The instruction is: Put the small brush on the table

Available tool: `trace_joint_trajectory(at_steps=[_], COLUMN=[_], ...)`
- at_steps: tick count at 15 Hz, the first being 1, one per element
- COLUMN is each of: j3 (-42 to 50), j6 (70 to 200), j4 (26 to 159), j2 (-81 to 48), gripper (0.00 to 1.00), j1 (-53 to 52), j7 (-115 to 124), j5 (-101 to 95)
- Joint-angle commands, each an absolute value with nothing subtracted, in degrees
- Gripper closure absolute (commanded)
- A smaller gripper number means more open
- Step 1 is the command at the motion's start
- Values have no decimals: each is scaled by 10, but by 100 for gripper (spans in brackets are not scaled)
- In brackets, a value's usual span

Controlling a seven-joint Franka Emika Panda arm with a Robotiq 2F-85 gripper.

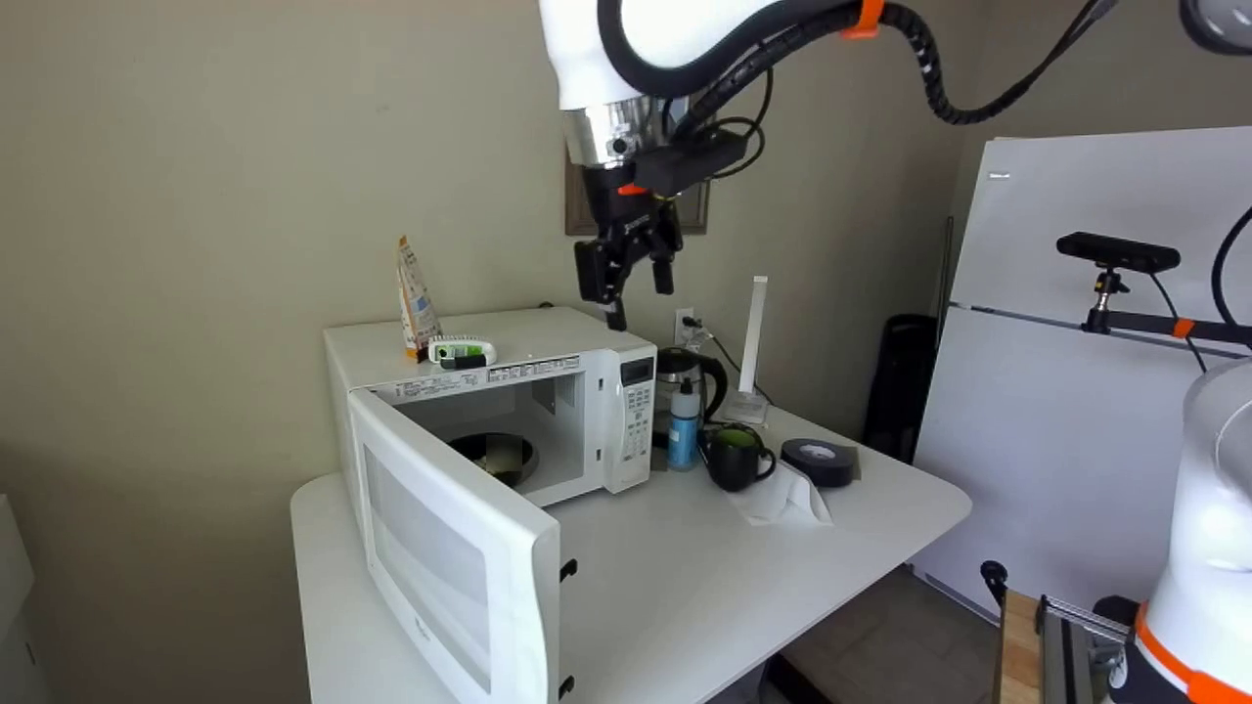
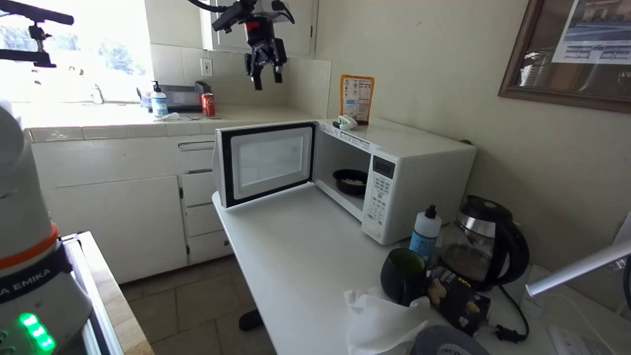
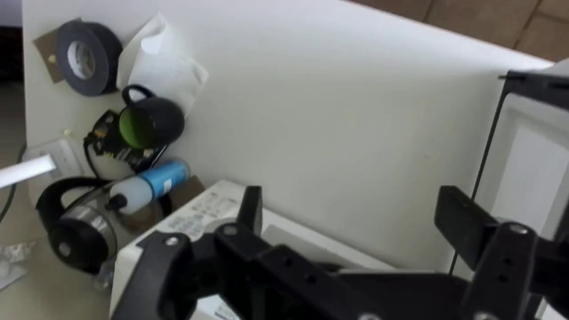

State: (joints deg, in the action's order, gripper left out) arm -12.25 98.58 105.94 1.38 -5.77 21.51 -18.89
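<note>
The small brush, whitish with green, lies on top of the white microwave near its front edge, in both exterior views [image 1: 468,348] [image 2: 347,122]. It is out of view in the wrist view. The white table [image 1: 675,587] carries the microwave; its top also shows in an exterior view [image 2: 296,241] and the wrist view [image 3: 338,106]. My gripper [image 1: 640,299] hangs in the air, pointing down, apart from the brush. It also shows in an exterior view [image 2: 267,83]. In the wrist view its fingers [image 3: 349,200] are wide apart with nothing between them.
The microwave [image 1: 533,328] has its door [image 1: 469,548] swung open over the table; a black bowl [image 2: 351,182] is inside. An orange-and-white bag [image 2: 357,96] stands beside the brush. A bottle [image 3: 166,178], kettle [image 3: 84,240], mug [image 3: 162,120], paper [image 3: 164,71] and tape roll [image 3: 89,58] stand on the table.
</note>
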Motion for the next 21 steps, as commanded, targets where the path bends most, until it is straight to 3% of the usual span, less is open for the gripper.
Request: trace_joint_trajectory(at_steps=[1, 9, 10, 17, 21], j3=[-121, -65, -72, -58, -42], j6=[1045, 1083, 1099, 1098, 1192], j4=[983, 864, 903, 869, 858], j2=[-87, -258, -218, -253, -280], gripper=[0, 0, 0, 0, 0], j1=[-88, -160, -157, -161, -152], j7=[287, 327, 336, 329, 268], j5=[-314, -537, -509, -523, -607])
